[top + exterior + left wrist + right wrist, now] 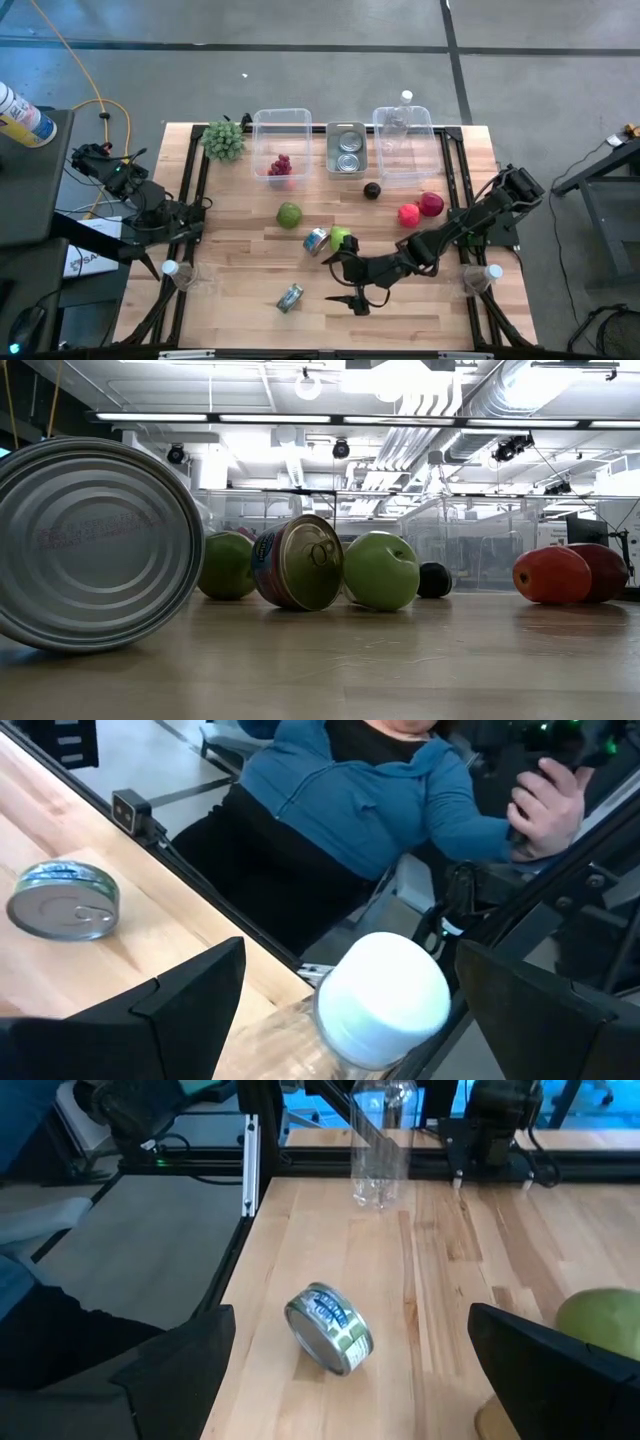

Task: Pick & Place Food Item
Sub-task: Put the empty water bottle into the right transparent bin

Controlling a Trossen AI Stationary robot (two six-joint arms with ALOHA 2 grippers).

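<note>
A tin can (290,297) lies on its side near the table's near edge; in the right wrist view the can (330,1330) is straight ahead. My right gripper (350,283) (350,1315) is open just right of it, pointing toward the table's left and touching nothing. A second can (317,240) lies beside a green apple (341,238) right behind the gripper. My left gripper (172,258) (350,948) waits open at the table's left edge, its fingers on either side of a white-capped bottle (385,1000).
Another green apple (289,214), a dark plum (372,191) and two red apples (409,214) lie mid-table. Along the far edge stand a clear bin with grapes (280,165), a metal tray of cans (347,150), a second clear bin (405,145) and a green bunch (224,140). A person in a blue top (370,790) sits beyond the near edge.
</note>
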